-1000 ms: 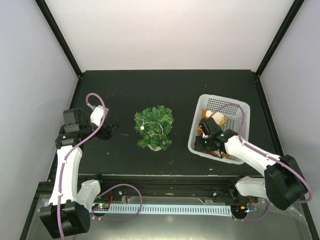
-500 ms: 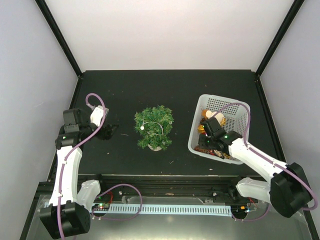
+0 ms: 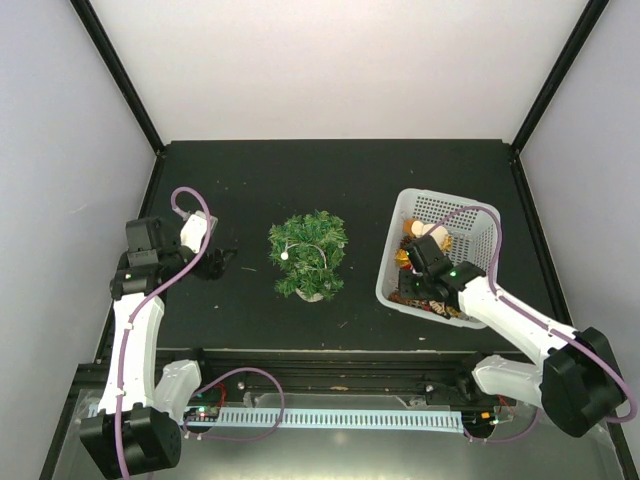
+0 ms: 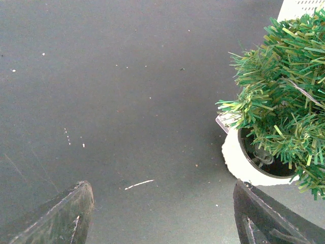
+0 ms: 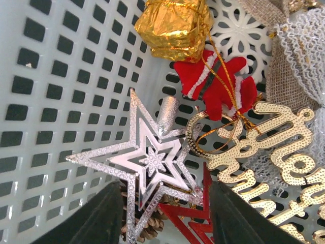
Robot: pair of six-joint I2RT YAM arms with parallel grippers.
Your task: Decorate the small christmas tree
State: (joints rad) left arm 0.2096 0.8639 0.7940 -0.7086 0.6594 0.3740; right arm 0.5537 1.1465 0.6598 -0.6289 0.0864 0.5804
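Observation:
The small christmas tree [image 3: 308, 255] stands mid-table, bushy green on a white base [image 4: 238, 162]; a white bead hangs on its left side. My left gripper [image 3: 222, 260] hovers open to the left of the tree, and in the left wrist view the left gripper [image 4: 162, 223] has only bare mat between its fingers. My right gripper [image 3: 408, 288] is down inside the white mesh basket [image 3: 445, 195]. In the right wrist view the right gripper [image 5: 162, 218] stands open, its jaws on either side of the lower points of a silver glitter star [image 5: 147, 157].
The basket wall [image 5: 51, 76] lies close on the left. Around the star lie a gold foil gift box [image 5: 170, 25], red mittens [image 5: 218, 86], gold lettering [image 5: 264, 147], a red star [image 5: 198, 216], a pine cone [image 5: 147, 229] and burlap-and-lace ribbon [image 5: 299, 51].
The right arm has shifted slightly inside the basket, its wrist edging right and back. The left arm and the tree have not moved.

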